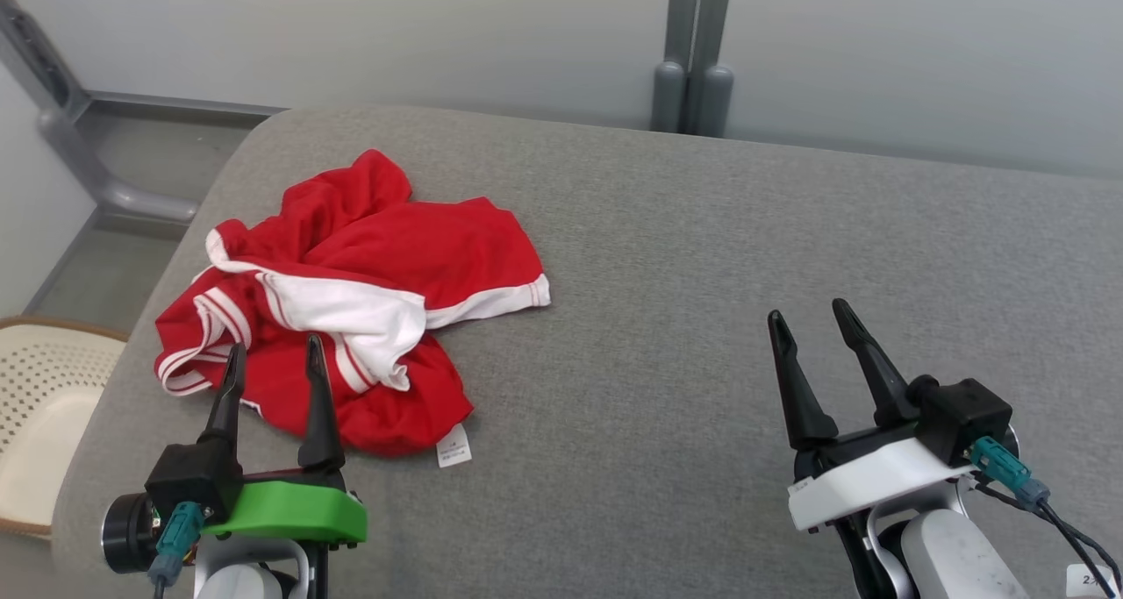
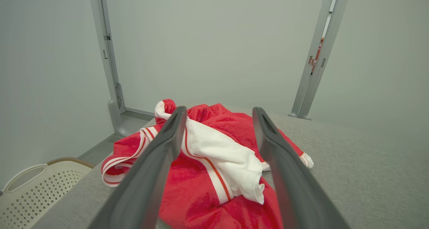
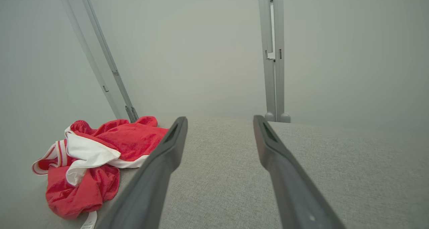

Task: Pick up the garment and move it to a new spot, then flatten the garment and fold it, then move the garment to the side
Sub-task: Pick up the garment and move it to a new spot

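Pickup not started: garment [image 1: 351, 301] crumpled left of centre, left gripper [image 1: 274, 367] and right gripper [image 1: 811, 318] both spread, empty; next, left closes on cloth.

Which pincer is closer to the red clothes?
Left. The left pincer is at the near edge of the clothes; the right pincer is far off to their right.
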